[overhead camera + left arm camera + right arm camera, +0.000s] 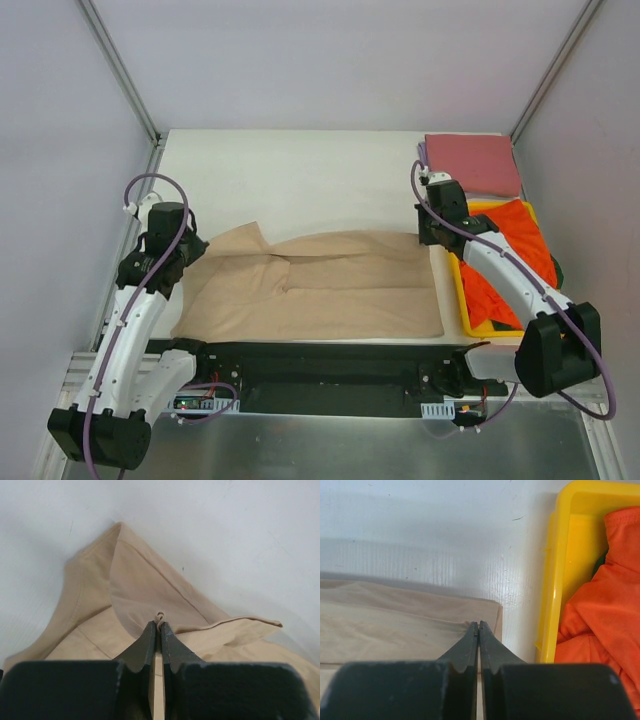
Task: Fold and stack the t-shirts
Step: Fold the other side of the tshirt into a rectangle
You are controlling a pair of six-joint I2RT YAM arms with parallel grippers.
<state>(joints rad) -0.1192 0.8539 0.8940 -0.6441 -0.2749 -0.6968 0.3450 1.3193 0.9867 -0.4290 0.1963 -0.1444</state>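
Note:
A tan t-shirt (330,290) lies spread across the near half of the white table (300,170). My left gripper (195,248) is shut on a pinch of the shirt's raised left end (140,585), and a small nub of cloth pokes out between the fingertips (160,622). My right gripper (425,238) is shut on the shirt's far right corner (395,625), close to its edge (479,626). A dusty pink-red t-shirt (470,163) lies folded at the back right with a lavender edge (421,152) showing under it. An orange-red t-shirt (513,219) lies crumpled in the tray.
The yellow plastic tray (462,300) stands at the right edge of the table, its near wall (552,580) just right of my right gripper. White walls with metal corner rails enclose the table. The black base bar of the arms runs along the near edge.

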